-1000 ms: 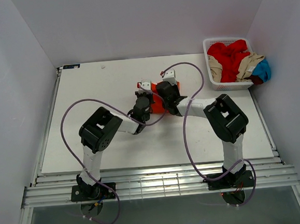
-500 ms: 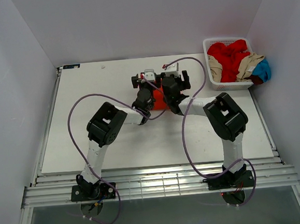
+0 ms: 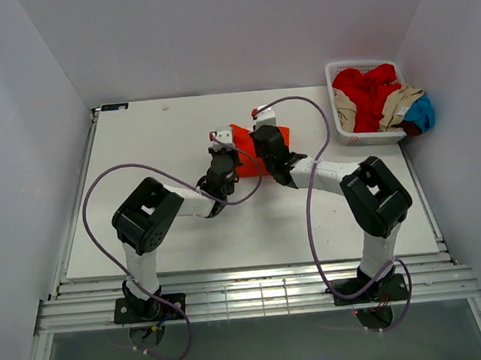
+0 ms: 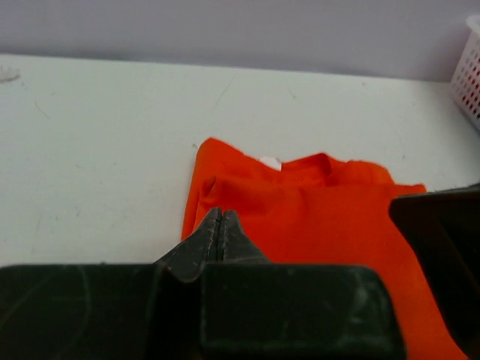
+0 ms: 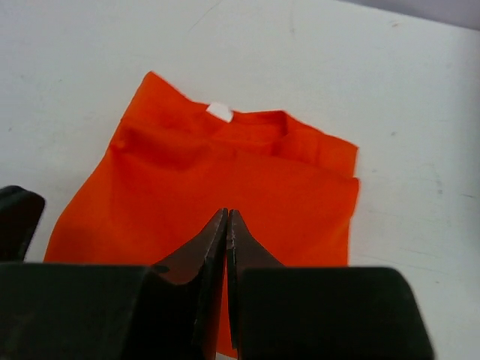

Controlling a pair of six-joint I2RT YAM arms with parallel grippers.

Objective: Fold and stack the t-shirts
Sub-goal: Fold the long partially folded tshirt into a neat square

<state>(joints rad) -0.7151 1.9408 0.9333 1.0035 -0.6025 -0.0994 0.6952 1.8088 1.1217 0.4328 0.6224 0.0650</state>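
Observation:
A bright orange t-shirt (image 3: 244, 140) lies folded flat on the white table, collar and white tag at its far edge. It also shows in the left wrist view (image 4: 322, 217) and in the right wrist view (image 5: 225, 172). My left gripper (image 3: 222, 152) is shut and empty at the shirt's near left edge (image 4: 219, 214). My right gripper (image 3: 266, 140) is shut and empty over the shirt's near middle (image 5: 227, 214). A red t-shirt (image 3: 371, 86), a tan t-shirt (image 3: 401, 101) and a blue t-shirt (image 3: 423, 114) are piled in the basket.
The white lattice basket (image 3: 361, 63) stands at the table's far right corner; its side shows in the left wrist view (image 4: 469, 75). White walls close in the table on three sides. Purple cables loop over both arms.
My right gripper has moved a little to the left and risen. More of the folded orange shirt shows now, lying flat.

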